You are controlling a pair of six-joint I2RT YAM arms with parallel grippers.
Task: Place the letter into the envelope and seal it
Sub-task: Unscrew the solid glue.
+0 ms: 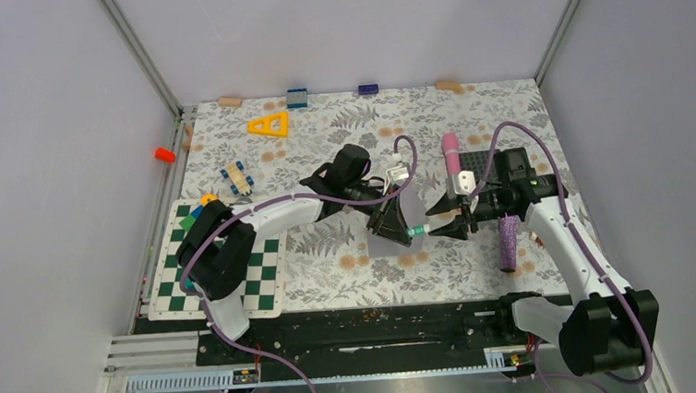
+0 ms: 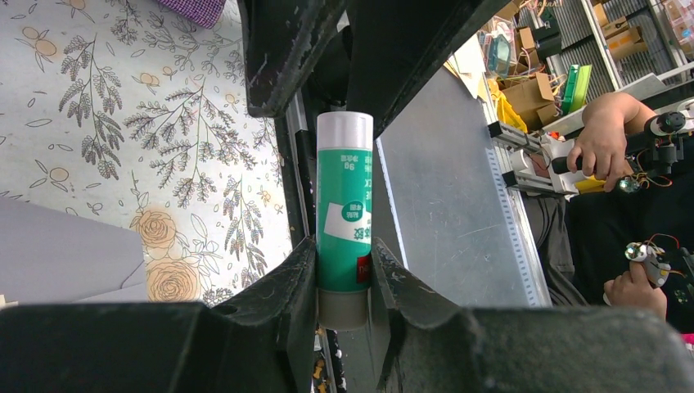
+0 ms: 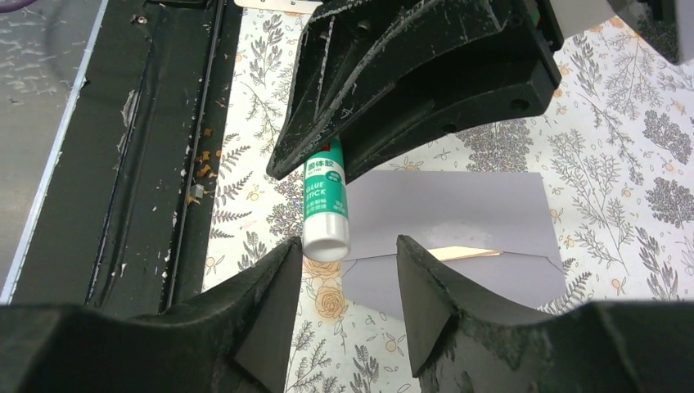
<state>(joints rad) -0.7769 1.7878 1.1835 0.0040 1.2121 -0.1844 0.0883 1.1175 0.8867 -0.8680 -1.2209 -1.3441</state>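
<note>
The left gripper [image 2: 344, 274] clamps a glue stick [image 2: 344, 205]. The right gripper [image 3: 348, 278] stands open at the stick's white end. Beneath them mid-table lies the envelope [image 3: 475, 205], mostly hidden from above, with only a tan sliver of the letter [image 3: 462, 254] showing at its flap.

Glue stick [image 2: 344, 213]: smooth glossy plastic. Envelope [image 3: 458, 205]: matt grey paper, smooth. Front plate [image 2: 442, 213]: bare metal, scratched, dull sheen.

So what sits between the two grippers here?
A green-and-white glue stick, clamped in the left gripper, its white end reaching the fingertips of the open right gripper. The right wrist view shows it best.
</note>
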